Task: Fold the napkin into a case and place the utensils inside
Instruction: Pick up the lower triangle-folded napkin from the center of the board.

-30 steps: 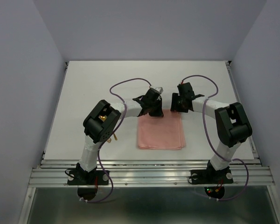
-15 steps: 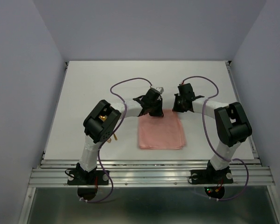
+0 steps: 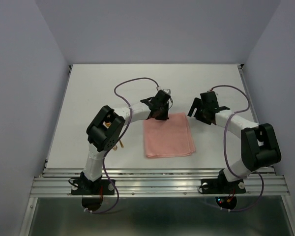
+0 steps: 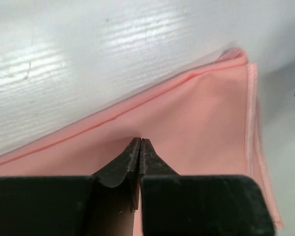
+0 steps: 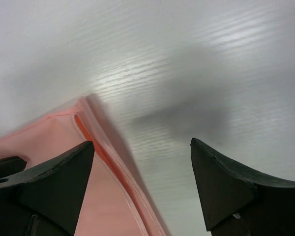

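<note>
Top external view showed the folded napkin lying mid-way across the surface. Left fingers were pinched shut on its far edge; right fingers stood wide open and empty beside its far-right corner.

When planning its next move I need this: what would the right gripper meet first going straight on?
Probably the bare table, just beside the napkin corner. The right gripper is open, one finger over its edge; depth is hard to judge.

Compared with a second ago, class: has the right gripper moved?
Yes. In the top view the right gripper has swung rightward, off the far right corner of the napkin, toward the right edge of the table.
</note>
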Controlling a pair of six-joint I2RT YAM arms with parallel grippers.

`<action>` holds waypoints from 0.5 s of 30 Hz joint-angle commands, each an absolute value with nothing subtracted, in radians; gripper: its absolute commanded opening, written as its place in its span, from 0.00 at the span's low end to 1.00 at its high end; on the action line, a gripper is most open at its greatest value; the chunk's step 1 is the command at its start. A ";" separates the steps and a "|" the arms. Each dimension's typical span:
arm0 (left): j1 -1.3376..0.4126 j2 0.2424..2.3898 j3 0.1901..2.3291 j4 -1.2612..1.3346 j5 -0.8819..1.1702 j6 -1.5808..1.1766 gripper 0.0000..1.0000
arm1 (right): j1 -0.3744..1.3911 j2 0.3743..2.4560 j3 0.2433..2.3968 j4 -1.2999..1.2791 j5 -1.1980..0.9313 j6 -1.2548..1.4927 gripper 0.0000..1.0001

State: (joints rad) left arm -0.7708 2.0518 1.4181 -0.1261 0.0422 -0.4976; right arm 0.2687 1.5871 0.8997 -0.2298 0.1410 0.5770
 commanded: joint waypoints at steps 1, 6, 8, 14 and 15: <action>-0.802 1.967 1.538 -0.224 -0.086 -0.471 0.15 | 0.209 1.430 0.838 -0.250 0.152 0.612 0.80; -0.834 2.028 1.643 -0.291 -0.100 -0.474 0.37 | 0.209 1.335 0.679 -0.253 0.032 0.652 0.57; -0.851 2.061 1.724 -0.340 -0.127 -0.474 0.45 | 0.209 1.307 0.622 -0.236 0.009 0.670 0.48; -0.897 2.242 1.971 -0.477 -0.169 -0.485 0.64 | 0.247 1.276 0.486 -0.186 -0.066 0.744 0.27; -0.900 2.262 1.998 -0.495 -0.173 -0.488 0.66 | 0.259 1.263 0.474 -0.175 -0.071 0.753 0.26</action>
State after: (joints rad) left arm -0.8856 2.1925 1.9018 -0.3649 -0.1230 -0.4866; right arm 0.2256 1.2819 0.5304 -0.2028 -0.0113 0.6964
